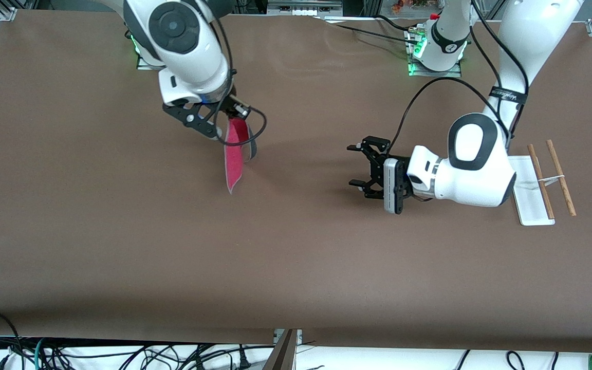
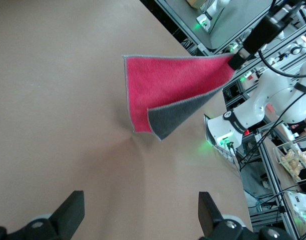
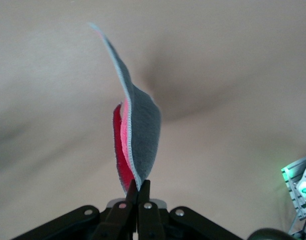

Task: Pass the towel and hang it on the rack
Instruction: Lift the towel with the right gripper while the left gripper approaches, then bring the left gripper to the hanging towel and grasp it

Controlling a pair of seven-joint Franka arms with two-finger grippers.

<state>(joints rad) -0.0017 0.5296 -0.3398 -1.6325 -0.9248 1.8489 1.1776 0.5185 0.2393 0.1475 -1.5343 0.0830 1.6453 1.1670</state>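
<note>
In the upper left of the front frame the right pincer (image 1: 222, 122) hangs over the brown surface (image 1: 296, 257), its fingers pinched tight on one corner of the towel (image 1: 234, 156), which is lifted clear and dangles below it as a narrow pink-red strip, edge-on to that camera. The right wrist frame shows the same grip at its bottom centre: the right pincer (image 3: 137, 192) is closed on the towel (image 3: 135, 135), whose grey face and pink face curve upward in the frame with a pale stitched edge between them. In the centre right of the front frame the left pincer (image 1: 360, 167) hovers high over the surface, turned sideways so that it points toward the towel, fingers spread wide and gripping nothing; well apart from the cloth. In the left wrist frame those fingers (image 2: 67, 212) show as two dark tips at the bottom edge, and the towel (image 2: 168, 85) sits in the upper middle, spread like a flag from a corner held at the upper right, a grey flap folded over its pink side. The rack (image 1: 545, 180) stands at the right edge of the front frame, at the left arm's end of the surface, two brown rods over a white base, bare
</note>
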